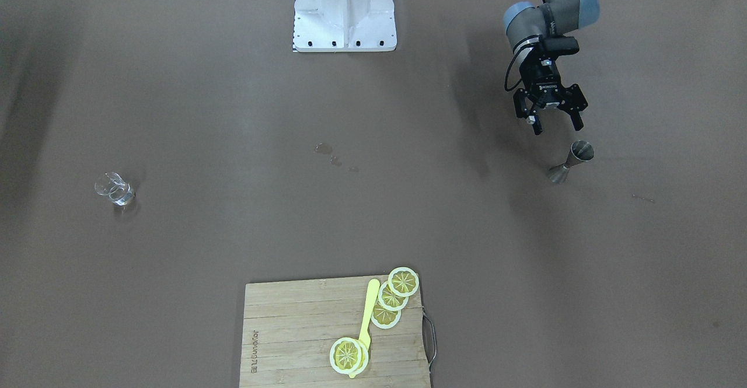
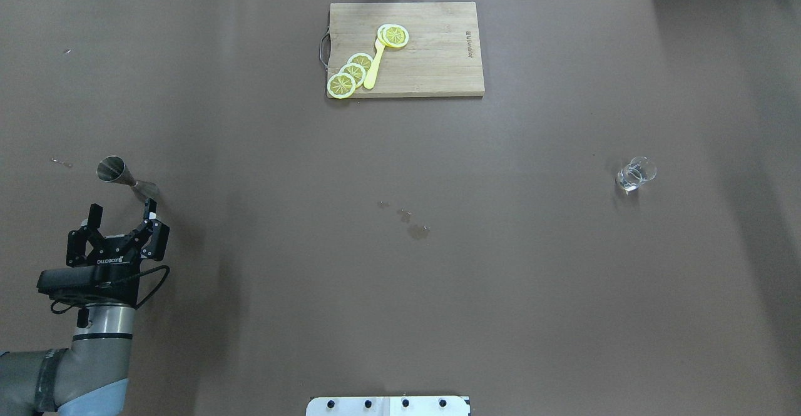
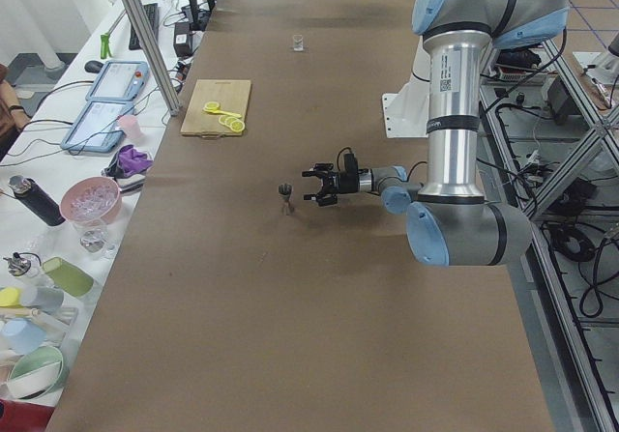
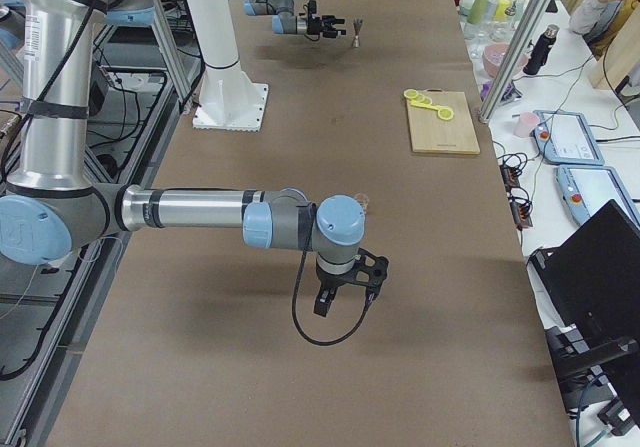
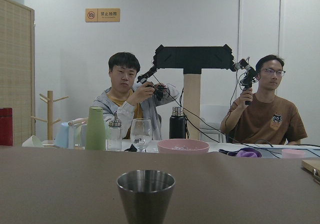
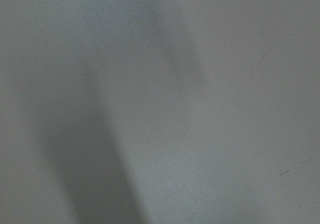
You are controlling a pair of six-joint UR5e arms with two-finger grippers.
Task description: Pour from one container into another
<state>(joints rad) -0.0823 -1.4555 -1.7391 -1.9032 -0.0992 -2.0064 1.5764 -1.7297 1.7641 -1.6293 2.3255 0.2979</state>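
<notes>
A metal jigger (image 1: 571, 161) (image 2: 125, 175) stands upright near the table's left end and fills the low centre of the left wrist view (image 5: 145, 194). My left gripper (image 1: 558, 129) (image 2: 123, 205) is open, held level just short of the jigger, with nothing between its fingers. A small clear glass (image 1: 117, 189) (image 2: 635, 174) with a little liquid in it stands far off on the right side. My right gripper (image 4: 345, 307) hangs over bare table, near the glass (image 4: 362, 203). It shows only in the exterior right view, and it is open.
A wooden cutting board (image 2: 438, 59) (image 1: 292, 329) at the far middle edge carries lemon slices (image 2: 395, 35) and a yellow utensil. Small wet spots (image 2: 418, 231) mark the table's centre. The white robot base (image 1: 344, 14) stands at the near edge. Two people sit beyond the table's far edge.
</notes>
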